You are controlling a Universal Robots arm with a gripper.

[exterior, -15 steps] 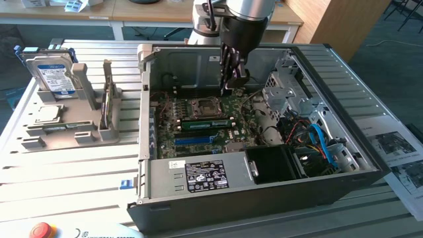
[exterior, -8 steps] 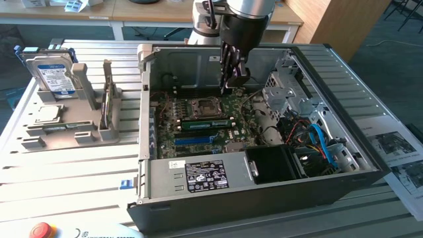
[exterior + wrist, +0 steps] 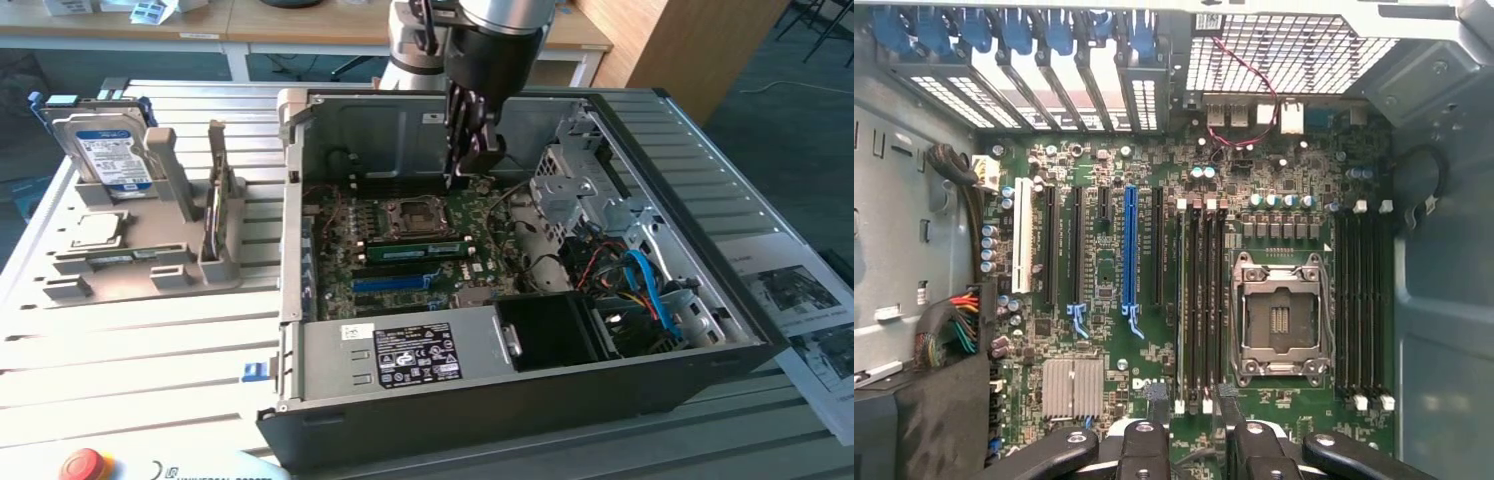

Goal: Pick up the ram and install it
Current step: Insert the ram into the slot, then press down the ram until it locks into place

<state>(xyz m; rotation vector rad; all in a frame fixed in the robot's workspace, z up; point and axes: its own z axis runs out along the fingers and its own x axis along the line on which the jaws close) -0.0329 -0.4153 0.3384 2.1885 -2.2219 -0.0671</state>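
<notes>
Nearest me, at the front of the open computer case (image 3: 287, 300), sat the grey power supply (image 3: 400, 355), well to the near side of the CPU socket (image 3: 407, 215). Between the two, closer to the socket, ran a long blue slot (image 3: 400, 283) with nothing in it.

Just beside the socket, on its near side, was the ram (image 3: 416, 249), a narrow green stick running parallel to the socket's edge along the memory slots. It looked to be standing in a slot rather than lying loose on the board. I could not tell whether it was pressed fully home or its end latches had closed.

Above the board and a little beyond the socket hung the gripper (image 3: 467, 172). Its fingers were partly open with nothing between them. In the wrist view the two fingertips (image 3: 1159, 405) stood apart over the ends of the memory slots next to the socket.

So I judged the picking up done and the stick delivered to its place. The only open question was how firmly it was seated.

Farther off, outside the case and well apart from the socket, a hard drive (image 3: 114, 150) stood upright in a grey holder (image 3: 134, 265).
</notes>
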